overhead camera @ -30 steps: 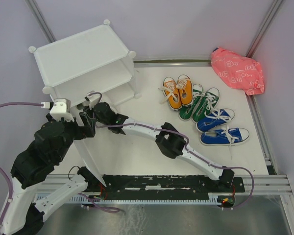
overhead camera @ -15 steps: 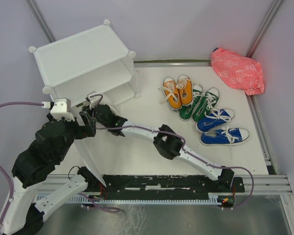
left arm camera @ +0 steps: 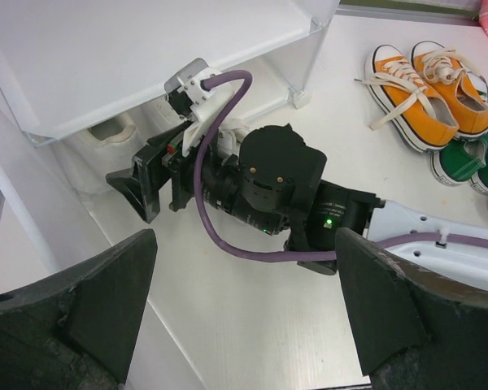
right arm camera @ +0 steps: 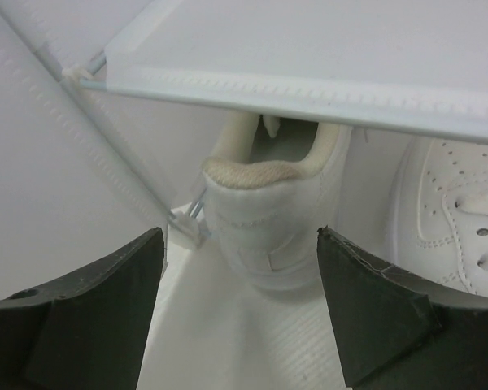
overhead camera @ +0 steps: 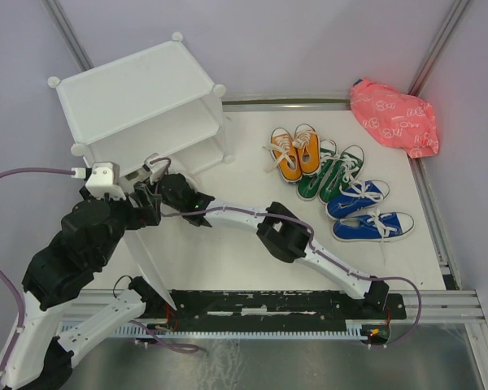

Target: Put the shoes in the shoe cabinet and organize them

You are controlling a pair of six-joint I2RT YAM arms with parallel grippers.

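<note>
Now reaching with the right gripper (right arm camera: 240, 244) into the lower compartment of the shoe cabinet (overhead camera: 138, 97), at the upper left of the overhead view. With fingers (right arm camera: 89, 309) spread wide, gripping nothing, one at each lower corner of the right wrist view. Straight ahead, under the shelf (right arm camera: 350, 49), the heel of one white shoe (right arm camera: 264, 219), upright on the cabinet floor. Just beside it, at the right edge, a second white shoe (right arm camera: 455, 219). Cannot tell whether touching the heel.

Hovering with the left gripper (left arm camera: 244, 244) close to the right arm's wrist (left arm camera: 268, 183), outside the cabinet front, likewise wide apart and empty.

Out on the table (overhead camera: 228, 260), centre right of the overhead view: orange pair (overhead camera: 297, 153), green pair (overhead camera: 333, 175), blue pair (overhead camera: 366, 213), side by side, well apart from the cabinet. At the upper right, a pink patterned bag (overhead camera: 393, 118).
</note>
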